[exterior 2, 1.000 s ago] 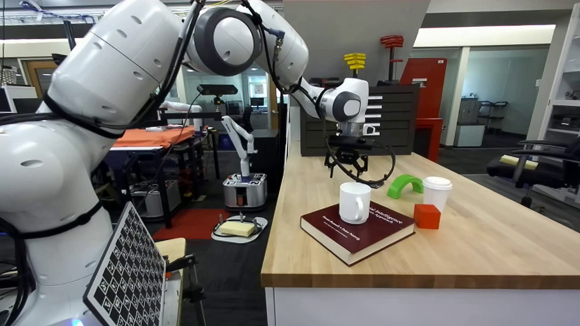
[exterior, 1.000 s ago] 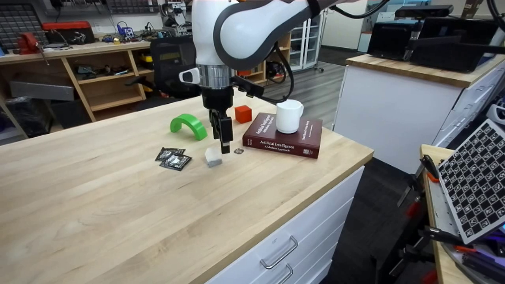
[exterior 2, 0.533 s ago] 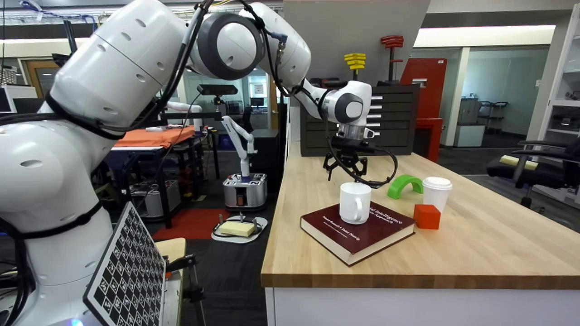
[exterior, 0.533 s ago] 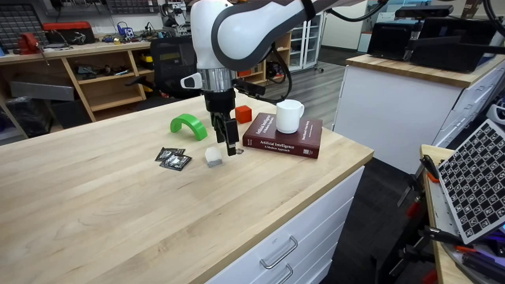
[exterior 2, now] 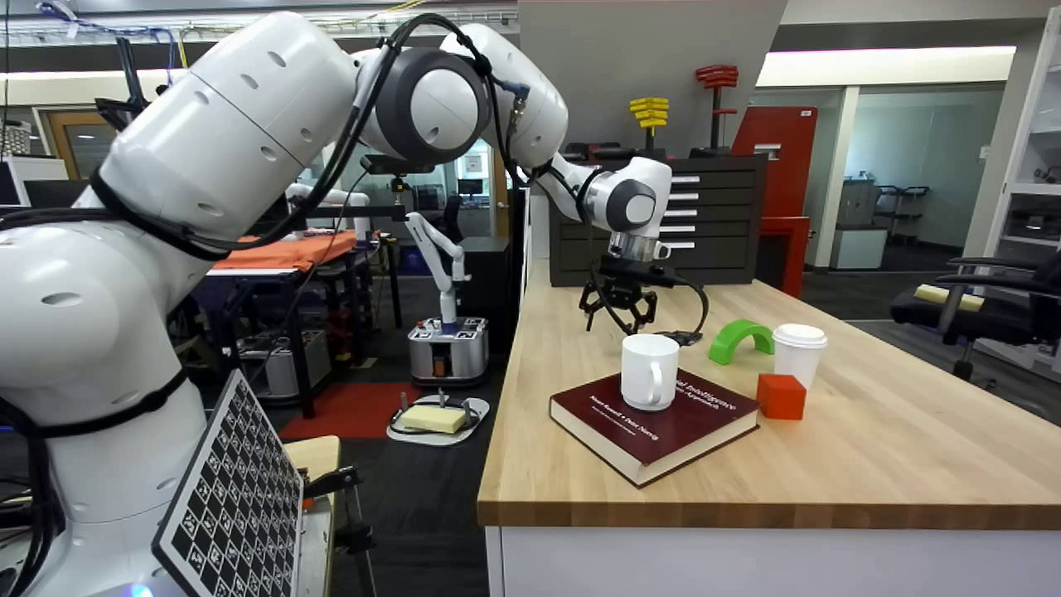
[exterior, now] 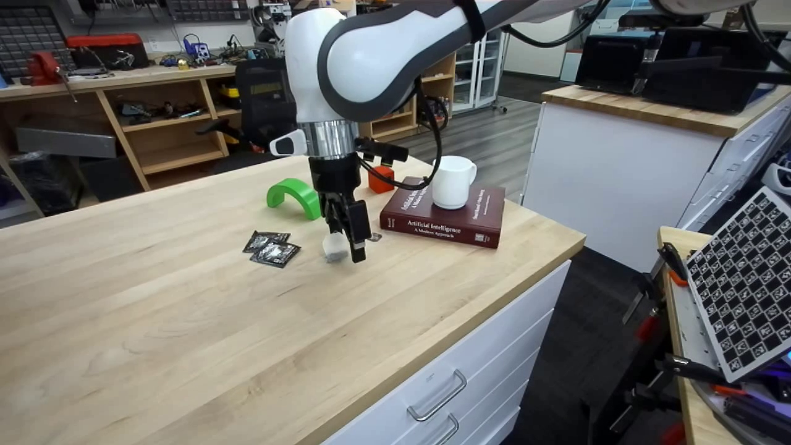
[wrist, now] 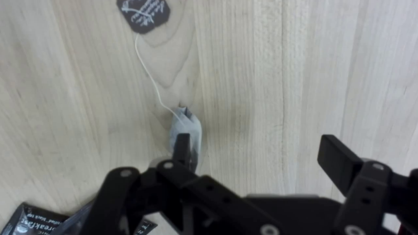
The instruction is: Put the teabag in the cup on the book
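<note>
Teabag (wrist: 187, 126) loose beneath parted jaws

The jaws stand wide apart, gripping nothing; in the wrist view one finger (wrist: 182, 146) covers the lower end of the teabag, and whether they touch cannot be told. It lies on the bench (wrist: 277, 85), smooth pale wood. Thin papery skin, creased at the string end, should make it near weightless, soft and easily torn: best straddled and pinched lightly across the filled body. Its slack white string (wrist: 151, 76), running to a dark cut-cornered tag (wrist: 145, 15), may trail or snag. Near it, glossy black sachets (exterior: 275, 253) overlap in an exterior view. Farther off, the thick dark red hardcover textbook (exterior 2: 659, 424) bears the upright white mug (exterior 2: 645, 371), cylindrical, smooth, probably rigid ceramic.
</note>
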`<move>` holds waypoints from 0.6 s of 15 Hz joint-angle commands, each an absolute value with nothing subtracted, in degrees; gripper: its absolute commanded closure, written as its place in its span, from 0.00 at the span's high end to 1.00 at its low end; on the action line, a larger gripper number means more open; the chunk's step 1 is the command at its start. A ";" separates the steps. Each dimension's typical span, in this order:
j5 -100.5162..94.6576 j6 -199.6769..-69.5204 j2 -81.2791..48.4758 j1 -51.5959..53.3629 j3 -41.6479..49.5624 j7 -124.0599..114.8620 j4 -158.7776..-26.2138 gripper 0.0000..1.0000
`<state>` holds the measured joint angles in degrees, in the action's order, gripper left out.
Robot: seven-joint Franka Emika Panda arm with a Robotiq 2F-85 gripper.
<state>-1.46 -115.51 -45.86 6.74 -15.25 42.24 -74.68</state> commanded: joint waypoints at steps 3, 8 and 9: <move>-1.24 -113.53 -49.23 7.12 -14.55 43.22 -69.76 0.72; -1.20 -112.96 -50.17 7.04 -14.07 42.66 -68.06 0.42; -1.23 -112.86 -50.12 6.99 -13.90 42.53 -68.02 0.35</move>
